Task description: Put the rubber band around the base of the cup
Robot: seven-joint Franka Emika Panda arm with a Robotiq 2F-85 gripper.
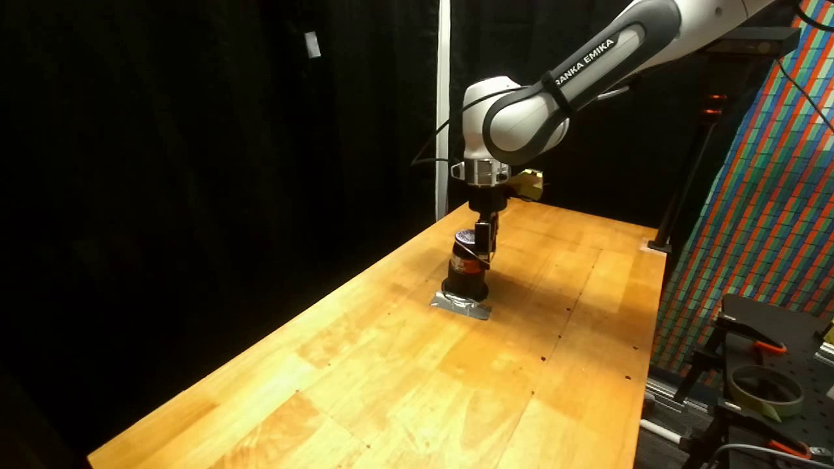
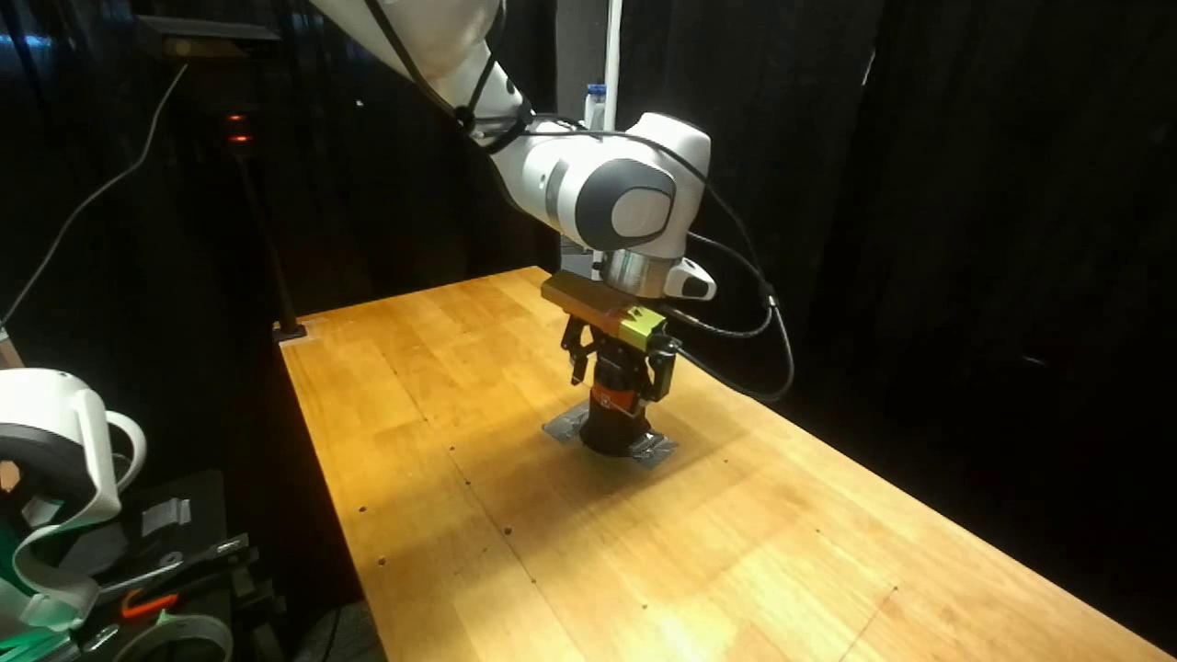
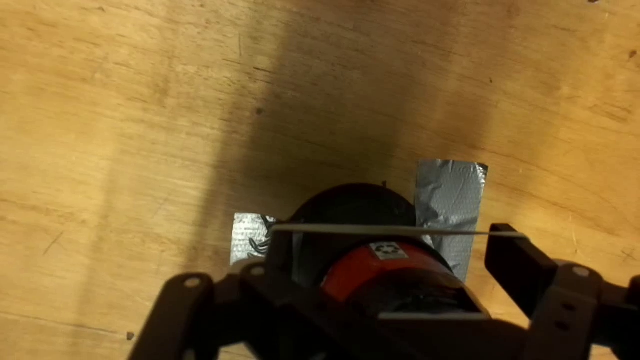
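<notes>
1. on the wooden table (image 1: 391,404), seeing the dark, orange-labelled cup (image 1: 465,268) upright just below the gripper (image 2: 616,386), with grey tape (image 3: 447,200) left and right of its base in the wrist view, probably pinning it against sliding or tipping.
2. spreading the fingers (image 3: 517,267) wide, clamping nothing, and stretching the rubber band (image 3: 380,230) taut from tip to tip, presumably opening the loop enough for passing over the cup.
3. placing the tips beside the cup's body, above the base, in both exterior views, so apparently needing to go lower before releasing the band.
4. in the wrist view, losing the cup's top in darkness and not knowing whether to read a pale line (image 3: 432,316) as the band's second strand or a rim.
5. hiding the far finger partly behind the near finger (image 1: 482,238) in an exterior view, leaving any touch on the cup unclear.
</notes>
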